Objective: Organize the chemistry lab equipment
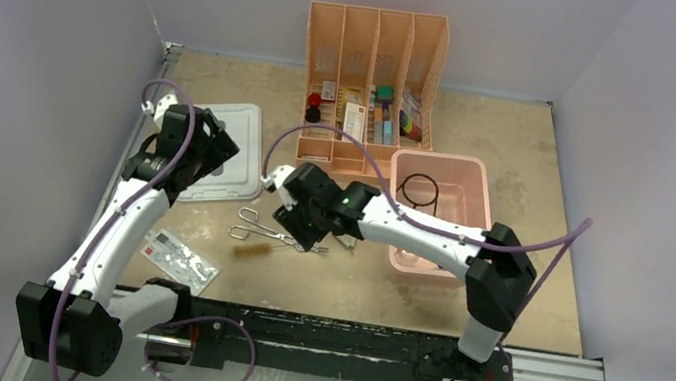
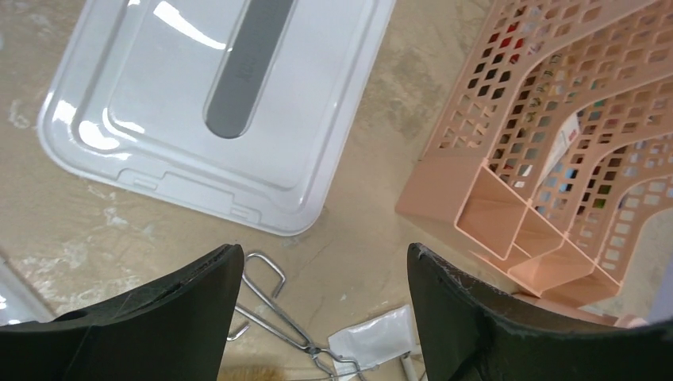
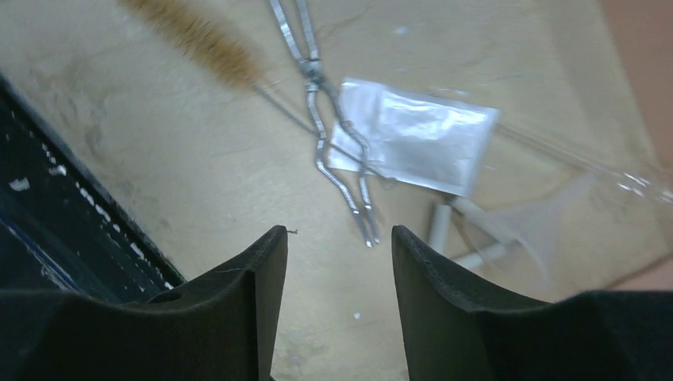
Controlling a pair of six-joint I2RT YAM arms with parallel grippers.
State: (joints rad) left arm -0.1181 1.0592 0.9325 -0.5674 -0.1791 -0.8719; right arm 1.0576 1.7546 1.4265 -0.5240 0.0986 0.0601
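Note:
Steel tongs (image 1: pixel 256 231) lie on the table with a brown bristle brush (image 1: pixel 249 251) just below them. My right gripper (image 1: pixel 313 231) hovers open and empty over the tongs' tips (image 3: pixel 333 151), a clear packet (image 3: pixel 413 135) and a white triangle (image 3: pixel 468 230); the brush (image 3: pixel 198 36) is at the top left of that view. A clear tube (image 3: pixel 627 176) lies at the right edge. A black wire ring (image 1: pixel 420 191) lies in the pink bin (image 1: pixel 476 186). My left gripper (image 1: pixel 217 148) is open and empty (image 2: pixel 321 254) above the tongs' handles (image 2: pixel 266 309) and the packet (image 2: pixel 373 340).
A white lid (image 1: pixel 229 149) lies at the back left, also in the left wrist view (image 2: pixel 222 103). The peach divided organizer (image 1: pixel 369 89) stands at the back, its base in the left wrist view (image 2: pixel 508 214). A red-and-white printed packet (image 1: pixel 180 260) lies near the front edge.

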